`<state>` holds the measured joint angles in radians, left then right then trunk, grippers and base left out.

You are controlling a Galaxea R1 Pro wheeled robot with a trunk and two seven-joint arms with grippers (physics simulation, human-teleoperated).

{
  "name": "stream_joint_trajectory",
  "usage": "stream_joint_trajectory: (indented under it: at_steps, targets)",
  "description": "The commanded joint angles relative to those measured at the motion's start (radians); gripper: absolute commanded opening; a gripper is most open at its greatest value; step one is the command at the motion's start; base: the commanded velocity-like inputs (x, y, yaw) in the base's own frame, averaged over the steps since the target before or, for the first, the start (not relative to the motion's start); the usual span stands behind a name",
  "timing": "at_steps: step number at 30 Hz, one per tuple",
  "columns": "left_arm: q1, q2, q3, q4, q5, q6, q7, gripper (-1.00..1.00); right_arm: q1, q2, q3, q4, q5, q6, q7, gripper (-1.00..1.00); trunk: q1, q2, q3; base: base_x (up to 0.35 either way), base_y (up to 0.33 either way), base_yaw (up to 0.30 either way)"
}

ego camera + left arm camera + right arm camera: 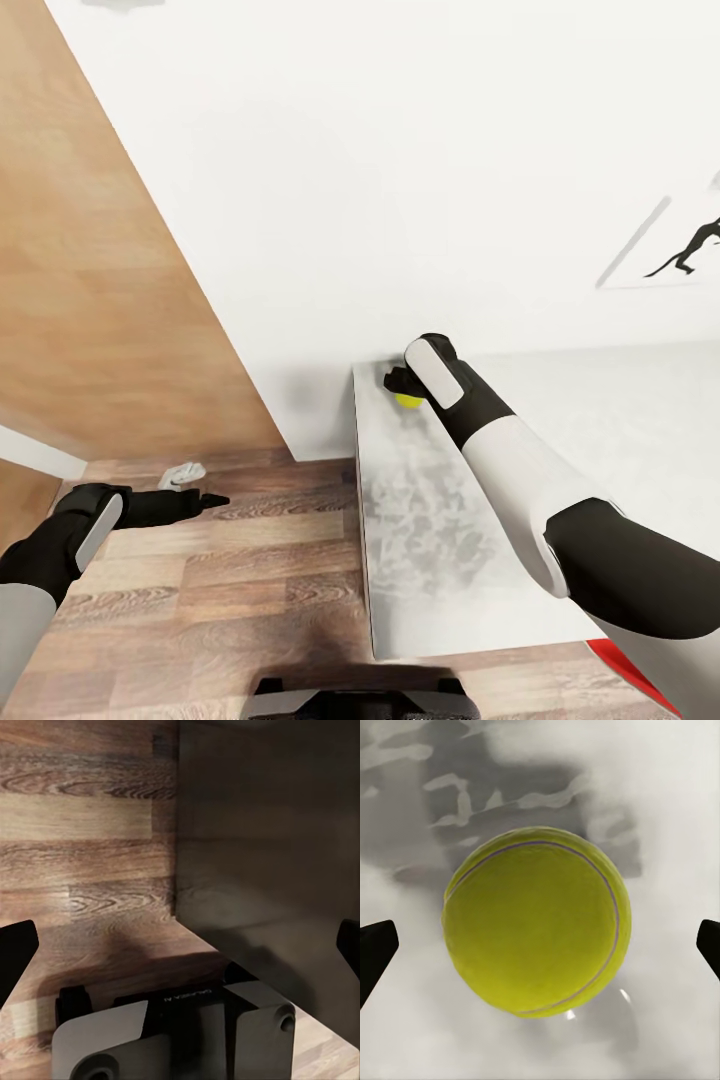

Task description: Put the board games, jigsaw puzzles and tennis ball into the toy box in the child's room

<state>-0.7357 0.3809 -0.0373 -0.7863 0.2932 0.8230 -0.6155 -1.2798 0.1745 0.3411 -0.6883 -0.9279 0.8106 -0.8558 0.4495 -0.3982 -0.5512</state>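
1. Ball: the tennis ball (pixel 537 921) sits on the table (pixel 430 540), directly ahead of the right gripper (pixel 540 945), centred between its two fingertips, which show as dark tips at either edge of the right wrist view.
2. Right gripper jaws stand wide apart, not touching the ball; nothing held.
3. In the head view the right gripper (pixel 403 385) is at the table's far end near the white wall (pixel 400 150). The ball (pixel 408 401) shows as a small yellow sliver, mostly hidden under the gripper body.
4. Left gripper (pixel 205 501) hangs over the wood floor (pixel 200 600), well apart from the table. Its fingers are spread in the left wrist view (pixel 180 949), nothing between them; ahead of it are floor planks, a dark shadowed panel and part of the robot's base (pixel 180 1035).
5. Small pale object (pixel 182 474) lies on the floor just beyond the left gripper; too blurred to identify.
6. Black silhouette picture (pixel 680 250) on the wall, cut off by the frame edge.
7. Red patch (pixel 625 670) near the right arm, mostly hidden; cannot tell what it is.
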Motion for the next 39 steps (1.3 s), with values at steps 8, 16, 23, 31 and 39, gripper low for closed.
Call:
stream_joint_trajectory:
  at_steps: [8,16,23,31,39]
  targets:
    - [-0.001,0.001,-0.003,-0.001,0.004,0.005,0.0,1.0,-0.004,-0.001,0.002,-0.004,-0.007,0.002,-0.008,1.0,0.0,-0.002,-0.015,0.0,0.0,0.0]
    - [-0.001,0.001,-0.003,-0.001,0.004,0.005,0.0,1.0,-0.004,-0.001,0.002,-0.005,-0.006,0.0,-0.008,1.0,0.0,-0.002,-0.025,0.0,0.0,0.0]
    - [-0.001,0.001,-0.003,-0.001,0.004,0.005,0.0,1.0,-0.004,0.0,0.003,-0.006,-0.005,0.001,-0.008,1.0,0.0,-0.002,-0.026,0.0,0.0,0.0]
    - [-0.001,0.001,-0.003,-0.001,0.004,0.005,-0.001,1.0,-0.004,-0.001,0.003,-0.007,-0.006,0.001,-0.008,-1.0,0.0,-0.002,-0.026,0.0,0.0,0.0]
    - [-0.001,0.001,-0.003,-0.001,0.004,0.005,-0.001,1.0,-0.004,-0.001,0.001,-0.009,-0.006,0.001,-0.008,-1.0,0.0,-0.002,-0.026,0.0,0.0,0.0]
